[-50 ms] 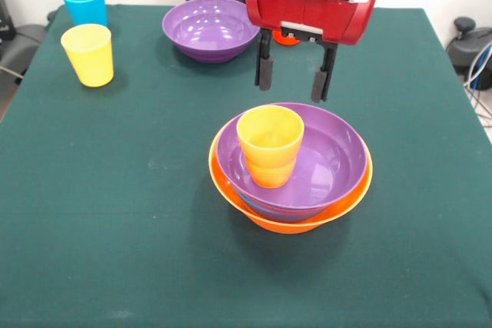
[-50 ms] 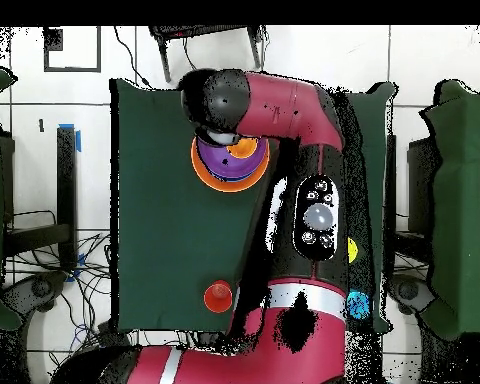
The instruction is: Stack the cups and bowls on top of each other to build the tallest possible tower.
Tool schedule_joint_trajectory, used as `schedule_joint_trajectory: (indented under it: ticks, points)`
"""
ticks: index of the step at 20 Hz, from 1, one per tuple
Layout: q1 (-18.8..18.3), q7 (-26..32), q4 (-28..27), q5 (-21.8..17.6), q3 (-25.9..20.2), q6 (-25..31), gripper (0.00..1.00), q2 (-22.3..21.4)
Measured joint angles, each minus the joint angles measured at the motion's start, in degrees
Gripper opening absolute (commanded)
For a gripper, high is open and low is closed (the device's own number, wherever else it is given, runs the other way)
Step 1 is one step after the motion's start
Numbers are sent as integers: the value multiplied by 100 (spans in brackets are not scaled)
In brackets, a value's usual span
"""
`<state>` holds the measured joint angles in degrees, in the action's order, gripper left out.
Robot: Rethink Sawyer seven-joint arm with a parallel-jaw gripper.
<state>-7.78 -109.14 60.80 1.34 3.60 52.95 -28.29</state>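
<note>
Front view gives us the gripper (image 1: 293, 82) spread wide and empty; below it, a purple bowl (image 1: 323, 160) hides most of the tower (image 1: 290, 167).

Table (image 1: 115, 213): rectangular, covered with a dark green cloth.
Floor (image 2: 424, 60): pale tiles with dark joints around the table in the overhead view; blue tape mark (image 2: 69, 135) beside the table's edge.
Cables (image 2: 74, 290): a loose tangle on the floor near one table corner.
Frame (image 2: 209, 40): dark metal, standing just past the table's top edge in the overhead view.
Side furniture (image 2: 459, 200): dark green, partly cut off.
</note>
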Motion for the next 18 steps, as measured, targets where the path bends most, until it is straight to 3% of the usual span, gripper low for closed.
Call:
schedule_joint_trajectory:
  ticks: [18]
  points:
    - [-18, 0, 285, -5, -13, -401, 100, 5]
